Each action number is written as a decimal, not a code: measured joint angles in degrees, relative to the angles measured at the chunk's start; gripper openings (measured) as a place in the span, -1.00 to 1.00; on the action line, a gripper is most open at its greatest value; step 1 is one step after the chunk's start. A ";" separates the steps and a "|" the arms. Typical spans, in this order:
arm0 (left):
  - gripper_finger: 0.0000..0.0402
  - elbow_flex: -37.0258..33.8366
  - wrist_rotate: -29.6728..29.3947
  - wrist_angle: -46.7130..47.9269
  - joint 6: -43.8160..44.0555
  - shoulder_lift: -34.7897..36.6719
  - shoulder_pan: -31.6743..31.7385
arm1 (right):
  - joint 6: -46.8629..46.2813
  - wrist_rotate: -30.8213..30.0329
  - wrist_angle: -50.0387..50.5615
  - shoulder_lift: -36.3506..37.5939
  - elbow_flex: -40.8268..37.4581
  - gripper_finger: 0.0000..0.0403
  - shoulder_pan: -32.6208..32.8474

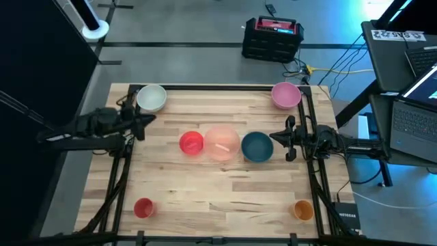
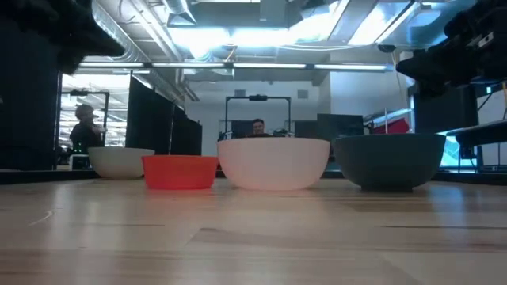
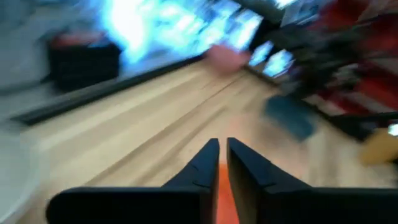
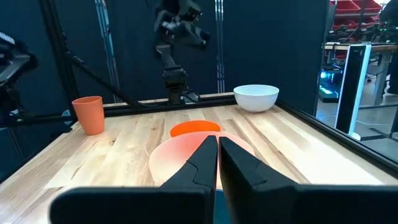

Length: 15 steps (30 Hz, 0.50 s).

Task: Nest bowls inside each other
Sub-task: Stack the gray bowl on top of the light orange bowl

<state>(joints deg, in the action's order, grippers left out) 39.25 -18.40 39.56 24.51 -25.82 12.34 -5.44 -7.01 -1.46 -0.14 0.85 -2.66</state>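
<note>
Three bowls sit upright in a row at mid-table: red, translucent pale pink and teal. A white bowl stands at the far left corner and a pink bowl at the far right. A small red cup is near left and a small orange one near right. My left gripper hovers at the table's left side, raised and slightly open with nothing between its fingers. My right gripper is shut, level, just right of the teal bowl.
Black frame rails run along the table's left, right and far sides. A black case sits on the floor beyond the far edge, and laptops stand to the right. Bare wood lies between the bowl row and the near edge.
</note>
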 joint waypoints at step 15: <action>-0.01 38.07 4.39 33.72 -3.89 -45.65 22.93 | -5.00 -15.46 -1.41 0.00 1.74 -1.00 0.00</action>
<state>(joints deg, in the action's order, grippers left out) 77.32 -14.02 73.28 20.61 -71.47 35.27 -10.44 -22.47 -2.87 -0.14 2.59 -2.66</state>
